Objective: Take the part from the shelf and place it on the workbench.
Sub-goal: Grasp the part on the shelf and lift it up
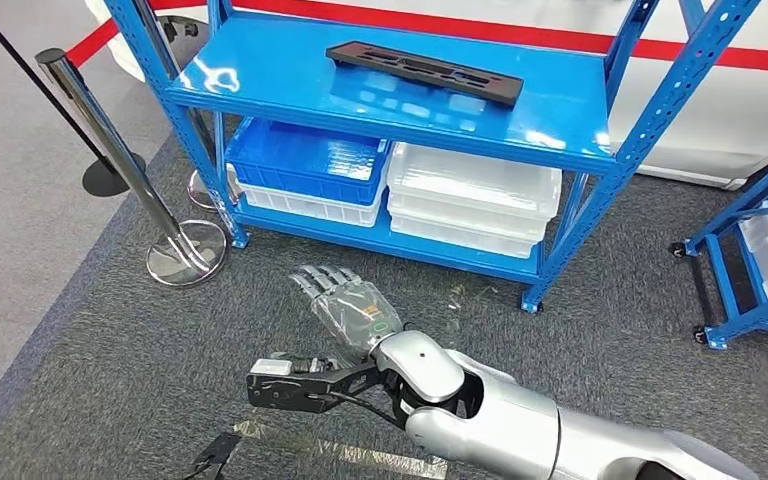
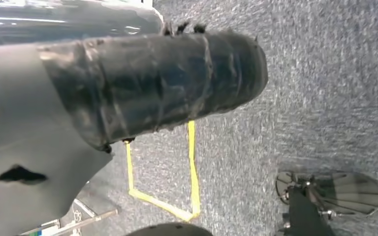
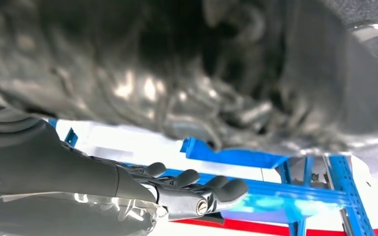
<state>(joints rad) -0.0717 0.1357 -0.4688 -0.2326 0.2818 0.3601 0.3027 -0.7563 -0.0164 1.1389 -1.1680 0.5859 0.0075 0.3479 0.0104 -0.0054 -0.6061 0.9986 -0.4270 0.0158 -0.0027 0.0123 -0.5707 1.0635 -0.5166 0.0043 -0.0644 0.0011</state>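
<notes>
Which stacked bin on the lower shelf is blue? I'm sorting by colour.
The blue plastic bin atop the left stack; the others are translucent white.

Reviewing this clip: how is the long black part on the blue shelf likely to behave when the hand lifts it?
The black part looks like a flat moulded strip with cut-outs, so probably stiff and fairly light. It is long and narrow, so gripped near one end it may tilt. It lies flat on the glossy blue shelf, so it might slide before the right hand gets under it; rolling seems unlikely.

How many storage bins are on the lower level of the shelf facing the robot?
At least 4: a blue bin atop a white bin on the left, stacked clear bins on the right. Others may be hidden behind.
</notes>
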